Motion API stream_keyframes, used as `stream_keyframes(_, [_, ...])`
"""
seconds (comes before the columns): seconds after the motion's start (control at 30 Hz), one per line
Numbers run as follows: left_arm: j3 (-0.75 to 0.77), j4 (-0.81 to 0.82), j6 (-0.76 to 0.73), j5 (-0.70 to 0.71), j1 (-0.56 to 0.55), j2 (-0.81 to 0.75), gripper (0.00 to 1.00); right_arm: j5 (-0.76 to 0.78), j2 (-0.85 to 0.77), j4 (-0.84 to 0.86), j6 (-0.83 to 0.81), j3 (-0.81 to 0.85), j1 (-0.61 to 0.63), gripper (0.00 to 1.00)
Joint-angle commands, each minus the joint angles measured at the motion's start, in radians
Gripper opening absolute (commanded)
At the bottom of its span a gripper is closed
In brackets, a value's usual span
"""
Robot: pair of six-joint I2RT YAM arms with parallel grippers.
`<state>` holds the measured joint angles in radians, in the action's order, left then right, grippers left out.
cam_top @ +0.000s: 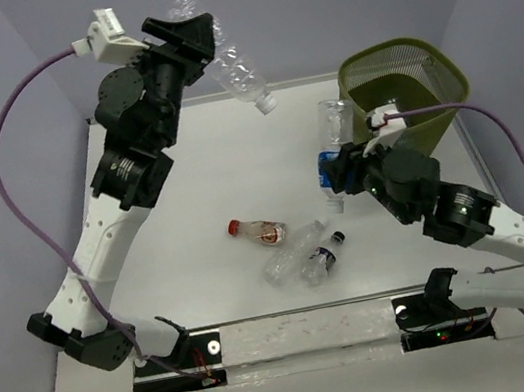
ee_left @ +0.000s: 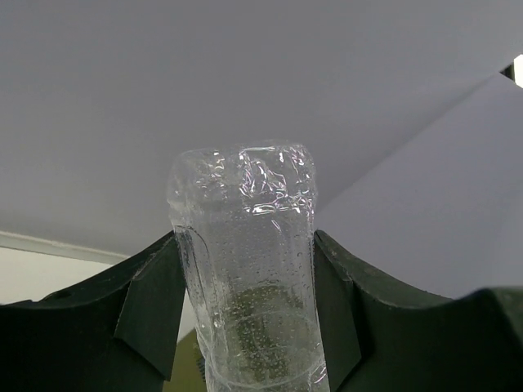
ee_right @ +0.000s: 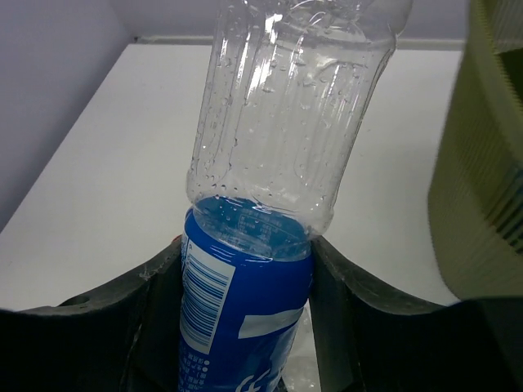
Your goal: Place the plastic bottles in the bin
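My left gripper is raised high at the back left, shut on a clear label-less bottle whose white cap points down and right; the wrist view shows both fingers pressing the bottle's body. My right gripper is shut on a blue-labelled bottle just left of the olive-green mesh bin; its blue label sits between the fingers. Three more bottles lie mid-table: a red-capped one, a clear one and a dark-capped one.
The bin's wall fills the right side of the right wrist view. Purple cables loop beside both arms. A metal rail with the arm bases runs along the near table edge.
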<state>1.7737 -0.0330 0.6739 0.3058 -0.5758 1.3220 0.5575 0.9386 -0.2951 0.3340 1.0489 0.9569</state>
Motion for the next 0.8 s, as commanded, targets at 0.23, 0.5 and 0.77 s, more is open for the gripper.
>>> stream_keyframes(0.23, [0.410,0.292,-0.069,0.090,-0.199,0.457,0.55,0.380,-0.340,-0.280,-0.003,0.123,0.000,0.19])
stream_keyframes(0.5, [0.711,0.393,-0.050,0.067,-0.262,0.828,0.54,0.433,-0.406,-0.315,-0.062,0.233,0.000,0.18])
stream_keyframes(0.77, [0.756,0.487,-0.074,0.035,-0.322,0.970,0.82,0.492,-0.356,-0.315,-0.115,0.275,0.000,0.18])
